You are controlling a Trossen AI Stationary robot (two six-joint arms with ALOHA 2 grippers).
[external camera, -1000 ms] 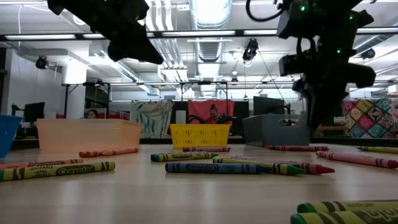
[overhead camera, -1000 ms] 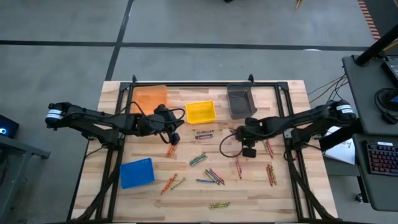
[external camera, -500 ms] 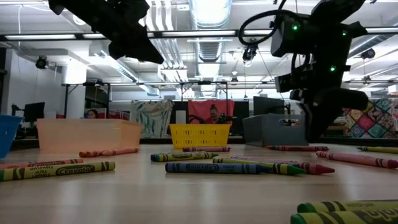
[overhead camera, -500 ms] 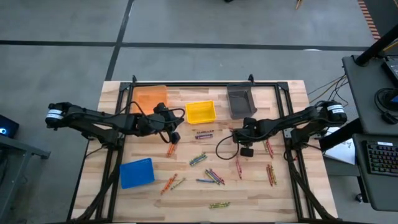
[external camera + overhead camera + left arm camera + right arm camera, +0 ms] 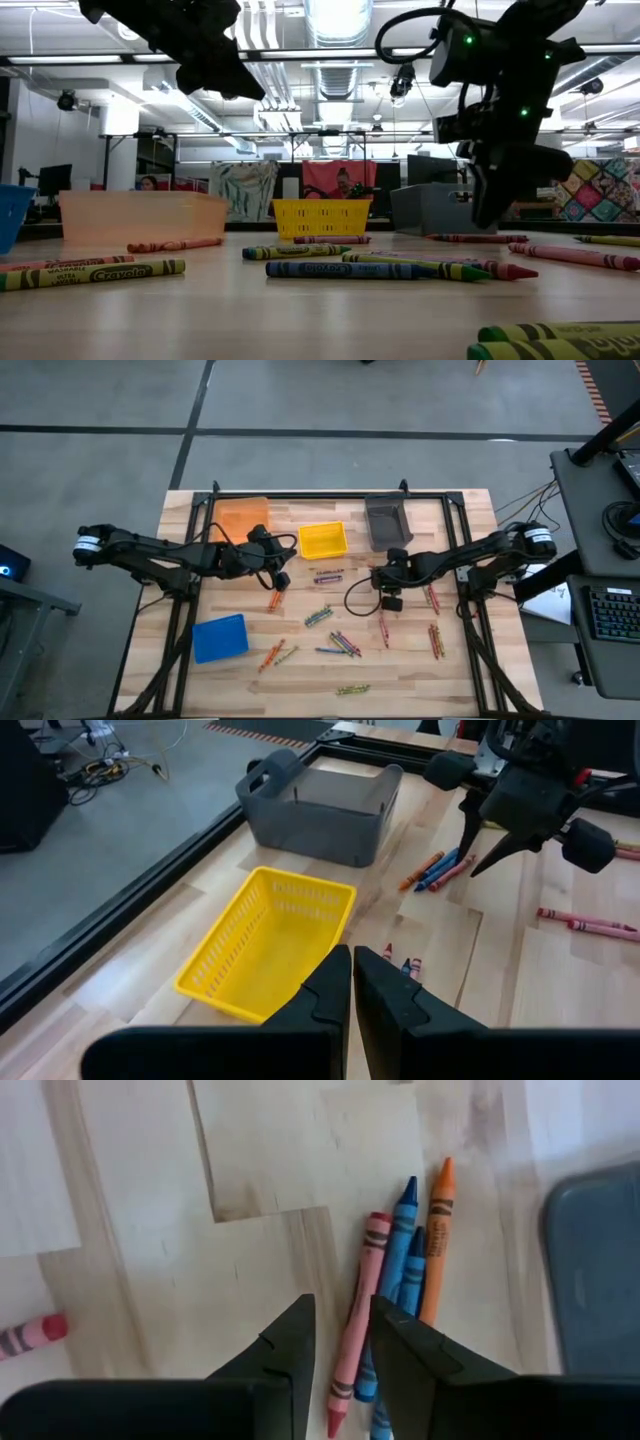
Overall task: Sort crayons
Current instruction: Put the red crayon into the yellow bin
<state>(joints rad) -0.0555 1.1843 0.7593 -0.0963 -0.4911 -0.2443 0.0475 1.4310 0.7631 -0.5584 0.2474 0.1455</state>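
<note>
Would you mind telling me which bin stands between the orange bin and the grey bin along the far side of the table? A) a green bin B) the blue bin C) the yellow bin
C: in the high view the yellow bin sits between the orange bin and the grey bin, while the blue bin lies nearer the front.

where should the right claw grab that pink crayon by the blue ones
Grip the pink crayon across its middle, coming straight down. It lies flat on the table with bare wood on one long side and the blue crayons close along the other, so one finger must slip between them.
</note>
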